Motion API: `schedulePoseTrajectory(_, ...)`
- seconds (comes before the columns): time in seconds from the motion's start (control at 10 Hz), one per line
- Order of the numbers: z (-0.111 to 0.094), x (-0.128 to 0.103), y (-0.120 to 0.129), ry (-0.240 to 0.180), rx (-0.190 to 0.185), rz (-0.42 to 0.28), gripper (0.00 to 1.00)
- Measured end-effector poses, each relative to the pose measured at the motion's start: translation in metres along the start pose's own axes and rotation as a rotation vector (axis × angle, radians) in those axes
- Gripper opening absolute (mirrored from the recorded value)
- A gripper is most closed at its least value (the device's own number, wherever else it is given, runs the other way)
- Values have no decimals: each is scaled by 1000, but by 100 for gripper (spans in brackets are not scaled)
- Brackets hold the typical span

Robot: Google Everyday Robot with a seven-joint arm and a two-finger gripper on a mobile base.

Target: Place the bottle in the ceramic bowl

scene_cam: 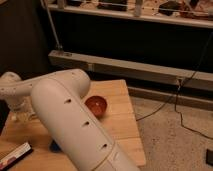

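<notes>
We cannot pick out the small whitish plastic bottle for sure. There is only a pale blur at the left side of the table, right under the gripper (21, 114), and the bottle may be in that blur. The gripper hangs low over the left edge of the light brown wooden table (117, 125). We cannot tell if it is holding something or if it has let go.

The small round shiny orange-red bowl (96, 105) sits on the table, nearer the middle. We can see its darker red inside. It is well apart from the gripper. The robot's big white round arm (70, 120) comes up from the bottom of the view, bends, and reaches to the left. It lies between the bowl and the gripper, and the bowl is just beside it.

A flat white-and-red box (14, 156) lies near the front left corner of the table. A small blue thing (54, 146) peeks out from behind the arm, near the front.

To the right of the table is a speckled grey floor (170, 135) with thin black cables (165, 107) on it. Behind the table runs a long grey ledge (125, 70) along a dark wall.
</notes>
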Motion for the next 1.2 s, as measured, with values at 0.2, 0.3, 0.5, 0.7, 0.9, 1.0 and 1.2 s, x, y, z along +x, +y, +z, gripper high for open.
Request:
schedulePoseTrajectory(0.2, 3, -2, -8, 2, 14, 12, 65)
schedulePoseTrajectory(0.3, 4, -2, -13, 3, 21, 19, 65)
schedulePoseTrajectory(0.5, 5, -2, -24, 6, 39, 36, 65)
schedulePoseTrajectory(0.7, 8, -1, -28, 9, 39, 46, 65)
schedulePoseTrajectory(0.9, 16, 2, -24, 22, 16, 54, 65)
schedulePoseTrajectory(1.0, 20, 5, -23, 34, 4, 58, 65)
schedulePoseTrajectory(1.2, 25, 7, -23, 44, -1, 64, 65)
